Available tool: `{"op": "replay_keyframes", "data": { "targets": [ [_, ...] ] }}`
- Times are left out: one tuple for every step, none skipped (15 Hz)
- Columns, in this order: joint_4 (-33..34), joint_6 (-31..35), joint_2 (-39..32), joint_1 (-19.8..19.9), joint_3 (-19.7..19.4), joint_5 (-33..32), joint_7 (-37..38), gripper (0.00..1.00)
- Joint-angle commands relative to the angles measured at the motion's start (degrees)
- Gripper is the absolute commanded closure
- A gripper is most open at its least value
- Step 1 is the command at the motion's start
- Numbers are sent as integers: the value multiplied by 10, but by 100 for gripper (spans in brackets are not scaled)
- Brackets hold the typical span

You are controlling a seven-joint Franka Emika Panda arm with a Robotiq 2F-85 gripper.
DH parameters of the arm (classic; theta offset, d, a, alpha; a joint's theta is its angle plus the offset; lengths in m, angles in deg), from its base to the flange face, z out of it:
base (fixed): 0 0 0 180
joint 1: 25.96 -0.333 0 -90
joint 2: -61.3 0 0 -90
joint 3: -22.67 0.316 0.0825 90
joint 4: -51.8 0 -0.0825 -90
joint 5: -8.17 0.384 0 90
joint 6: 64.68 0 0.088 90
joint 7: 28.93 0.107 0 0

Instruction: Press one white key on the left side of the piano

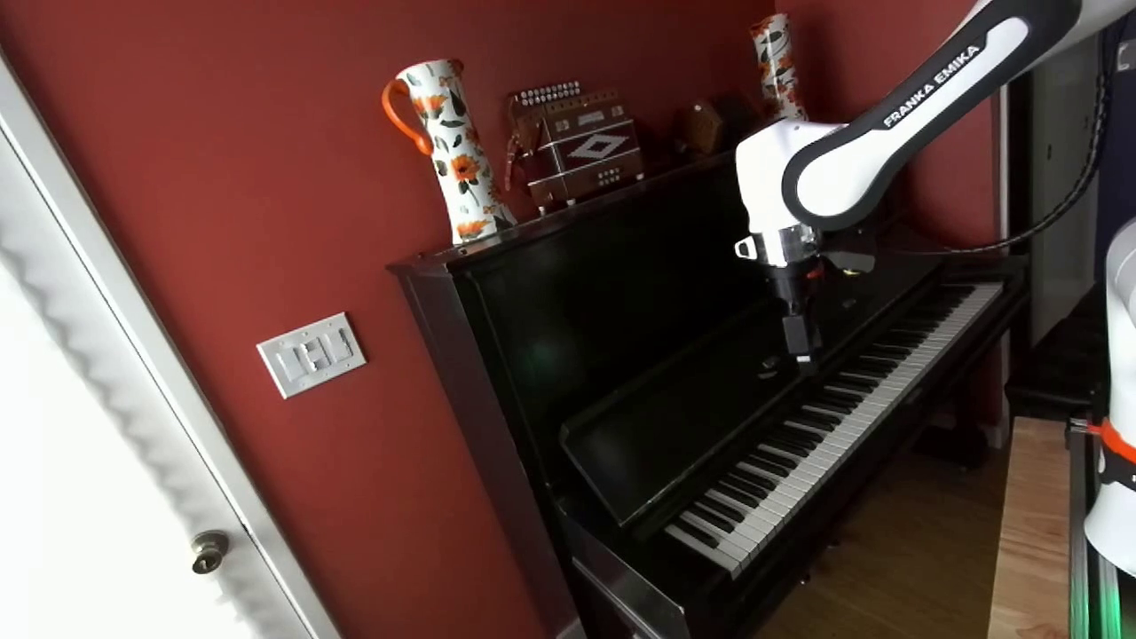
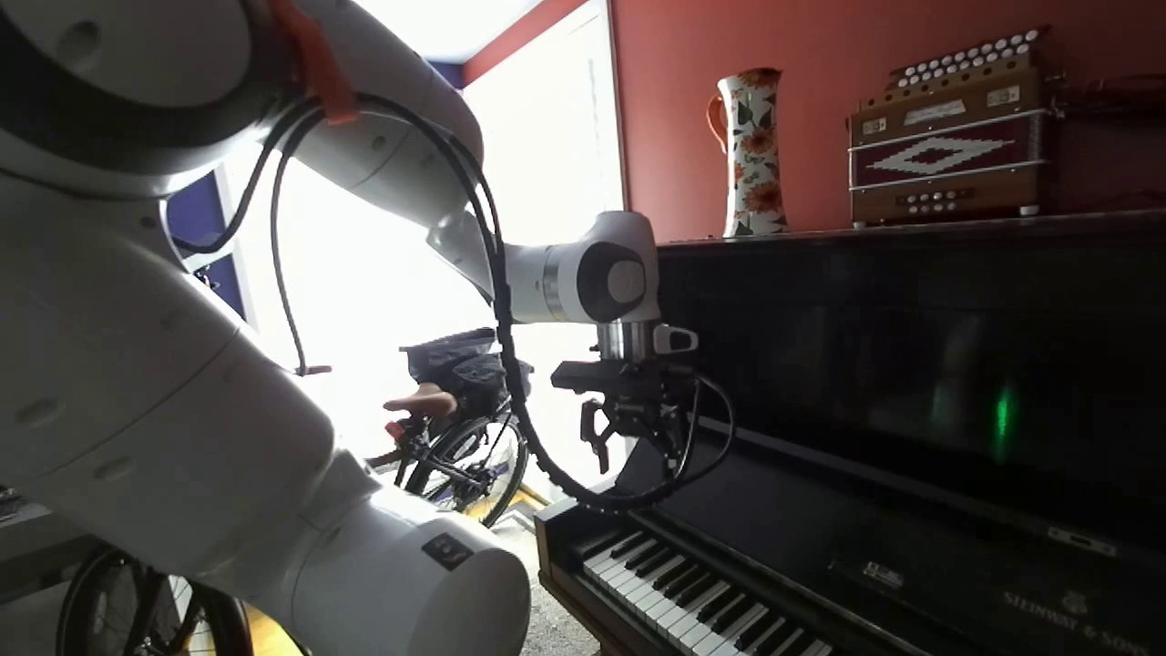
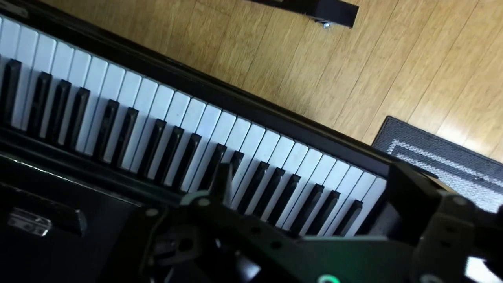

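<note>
The glossy black upright piano (image 1: 603,293) shows in both exterior views (image 2: 911,346), and its front rail shows in the wrist view (image 3: 251,108). Its white keys (image 1: 781,506) show in both exterior views (image 2: 629,583). In the wrist view the white keys (image 3: 237,131) run diagonally, and the keyboard's left end lies between the fingers. My gripper (image 2: 639,463) points down, open and empty, above the piano. It hangs clear above the keys in an exterior view (image 1: 803,355). In the wrist view the gripper (image 3: 312,168) has its fingers wide apart, with dark linkage hiding some key bases.
A floral pitcher (image 1: 457,151) and an accordion (image 1: 586,146) stand on the piano top. The front panel and fallboard (image 1: 657,435) rise behind the keys. A cable (image 2: 547,465) loops beside the wrist. A bicycle (image 2: 465,456) stands beyond the piano's end. A bench leg (image 3: 334,11) stands on the wooden floor.
</note>
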Motion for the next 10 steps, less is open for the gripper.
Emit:
{"op": "replay_keyframes", "data": {
  "targets": [
    [-30, 111, -83, -17, 18, 18, 20, 0],
    [-34, 134, -102, -16, 24, 12, 24, 0],
    [-28, 95, -62, -13, 16, 8, 11, 0],
    [-31, 113, -81, -15, 20, 8, 15, 0],
    [-32, 123, -95, -15, 22, 8, 17, 0],
    [-31, 126, -102, -15, 23, 8, 17, 0],
    [-31, 126, -104, -14, 23, 8, 17, 0],
    [-30, 126, -104, -14, 23, 8, 17, 0],
    [-31, 136, -106, -15, 22, 13, 20, 0],
    [-39, 181, -115, -21, 12, 38, 10, 0]
  ]
}}
